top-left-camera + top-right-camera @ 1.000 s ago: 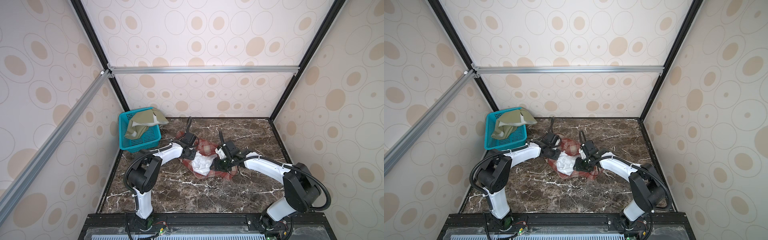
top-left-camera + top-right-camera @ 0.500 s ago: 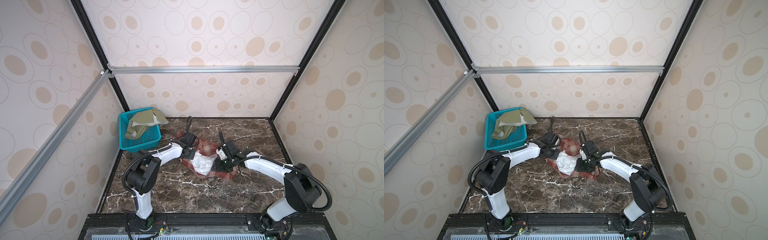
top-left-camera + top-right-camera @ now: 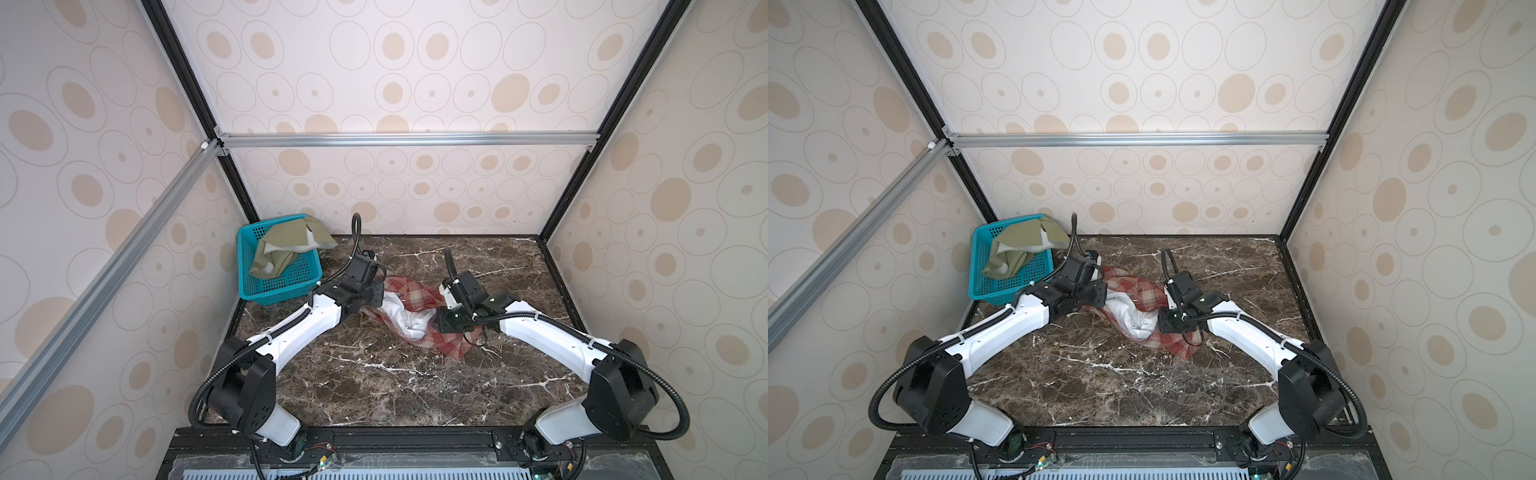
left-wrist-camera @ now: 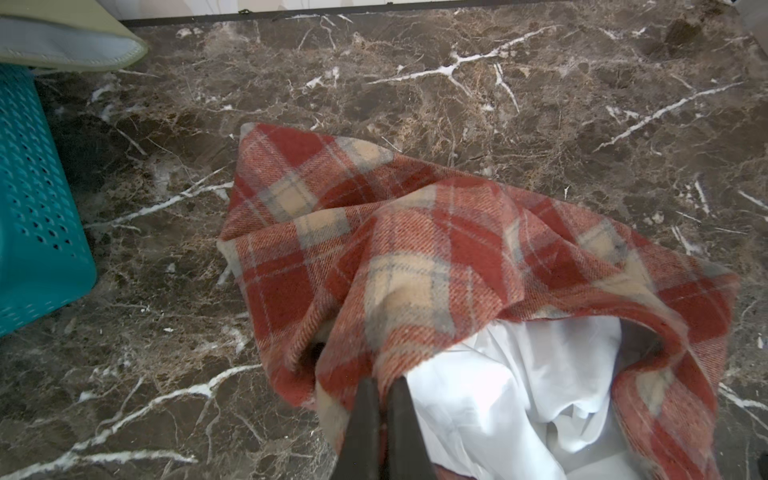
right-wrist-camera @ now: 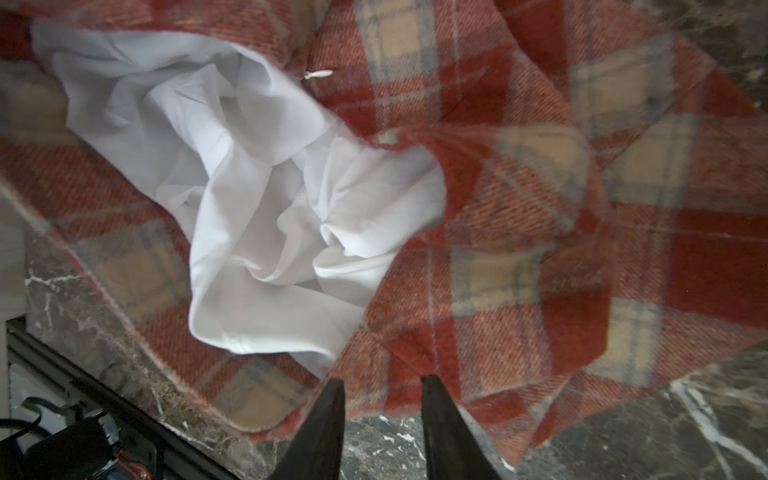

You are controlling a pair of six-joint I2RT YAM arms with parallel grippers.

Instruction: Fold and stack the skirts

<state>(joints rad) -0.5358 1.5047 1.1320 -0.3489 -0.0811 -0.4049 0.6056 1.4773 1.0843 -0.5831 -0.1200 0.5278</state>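
The red-and-cream plaid skirt (image 3: 415, 296) (image 3: 1142, 293) lies crumpled mid-table in both top views, its white lining (image 3: 409, 320) (image 5: 257, 187) spilling out. My left gripper (image 4: 384, 386) (image 3: 383, 297) is shut on the plaid skirt's (image 4: 415, 249) edge at its left end. At the right end, my right gripper (image 5: 382, 386) (image 3: 438, 326) stands open. Its tips are at the plaid (image 5: 540, 208) hem, with bare marble showing between the fingers. The olive-green skirt (image 3: 286, 245) (image 3: 1021, 245) (image 4: 62, 41) hangs over the basket at the back left.
A teal perforated basket (image 3: 286, 284) (image 3: 1013, 286) (image 4: 33, 208) stands at the back left corner, close to my left arm. Patterned walls enclose the dark marble table (image 3: 395, 386) on three sides. A black rail (image 3: 415, 436) runs along the front edge.
My left gripper has closed onto the plaid skirt's edge. The right gripper's fingers have drawn somewhat closer together. The left gripper has risen, while the right has stayed nearly in place.
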